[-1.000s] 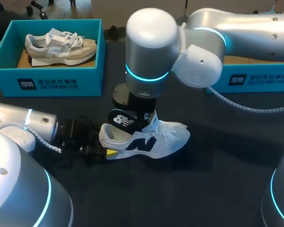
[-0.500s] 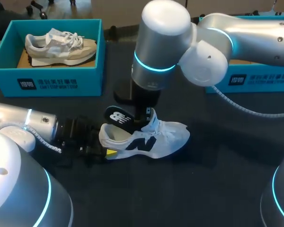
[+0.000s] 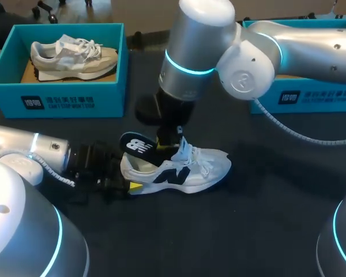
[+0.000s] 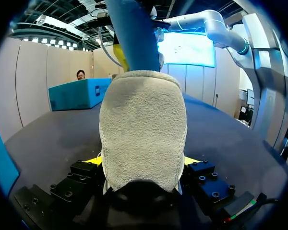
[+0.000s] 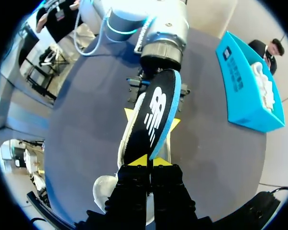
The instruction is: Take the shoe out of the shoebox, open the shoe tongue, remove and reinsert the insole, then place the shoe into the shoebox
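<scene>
Seeing a white mesh sneaker (image 3: 187, 168) with a dark side logo at mid-frame on the dark table (image 3: 248, 231), upright on its sole, toe pointing right. Clamping its fuzzy heel from both sides with the left gripper (image 4: 143, 160), coming in from lower left. Pinching a black foam insole (image 3: 137, 145) with a blue edge in the right gripper (image 5: 148, 161), yellow tips pressed together near its middle just above the shoe opening, wide logo end hanging out over the heel. Not seeing whether any of it is inside the shoe. Judging the insole as light, thin and floppy, bending easily, so gripping flat near the middle and feeding toe-first. Judging the sneaker as light, with a soft upper and stiffer heel, so holding at the heel. Noting a teal cardboard shoebox (image 3: 63, 101) at upper left holding a grey-beige sneaker (image 3: 75, 55), and another teal shoebox (image 3: 311, 98) at upper right, well apart.
</scene>
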{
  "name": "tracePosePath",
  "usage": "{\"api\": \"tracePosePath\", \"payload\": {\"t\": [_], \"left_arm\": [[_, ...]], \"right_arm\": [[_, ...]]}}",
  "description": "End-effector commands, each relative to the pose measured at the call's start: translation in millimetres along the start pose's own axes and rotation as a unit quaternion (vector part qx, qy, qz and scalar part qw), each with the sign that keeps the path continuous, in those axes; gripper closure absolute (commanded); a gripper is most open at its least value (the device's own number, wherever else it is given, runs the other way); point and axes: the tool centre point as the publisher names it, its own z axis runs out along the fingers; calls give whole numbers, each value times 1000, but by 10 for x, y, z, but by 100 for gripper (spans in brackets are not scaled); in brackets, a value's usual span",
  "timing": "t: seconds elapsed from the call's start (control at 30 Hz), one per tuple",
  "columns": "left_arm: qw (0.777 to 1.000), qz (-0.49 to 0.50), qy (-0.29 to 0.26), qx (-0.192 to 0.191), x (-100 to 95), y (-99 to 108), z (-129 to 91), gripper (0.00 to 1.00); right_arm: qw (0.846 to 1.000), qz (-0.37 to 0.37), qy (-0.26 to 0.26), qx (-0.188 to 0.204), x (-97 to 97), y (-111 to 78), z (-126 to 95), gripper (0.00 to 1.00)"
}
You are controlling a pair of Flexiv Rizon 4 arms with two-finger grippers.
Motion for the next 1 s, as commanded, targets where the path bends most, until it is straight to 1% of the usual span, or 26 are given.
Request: {"api": "tracePosePath", "payload": {"t": [0.03, 0.33, 0.57, 0.6, 0.63, 0.67, 0.73, 0.77, 0.83, 1.0], "left_arm": [[1000, 0, 0, -1, 2, -2, 12, 100], [1000, 0, 0, -1, 2, -2, 12, 100], [1000, 0, 0, -1, 2, -2, 12, 100], [1000, 0, 0, -1, 2, -2, 12, 100], [1000, 0, 0, -1, 2, -2, 12, 100], [1000, 0, 0, -1, 2, -2, 12, 100], [1000, 0, 0, -1, 2, -2, 12, 100], [1000, 0, 0, -1, 2, -2, 12, 100], [1000, 0, 0, -1, 2, -2, 12, 100], [1000, 0, 0, -1, 2, -2, 12, 100]], "right_arm": [[1000, -8, 21, -1, -103, 94, 36, 100], [998, -37, 47, -10, -179, 224, 76, 100], [997, -43, 56, -19, -171, 265, 121, 100], [997, -42, 57, -22, -167, 264, 125, 92], [997, -40, 57, -24, -164, 263, 126, 70], [997, -38, 58, -27, -161, 262, 127, 64], [997, -32, 59, -34, -152, 259, 122, 58], [997, -28, 61, -40, -149, 256, 116, 57], [997, -14, 62, -54, -141, 240, 102, 57], [991, 29, 53, -119, -131, 183, 85, 58]]}}
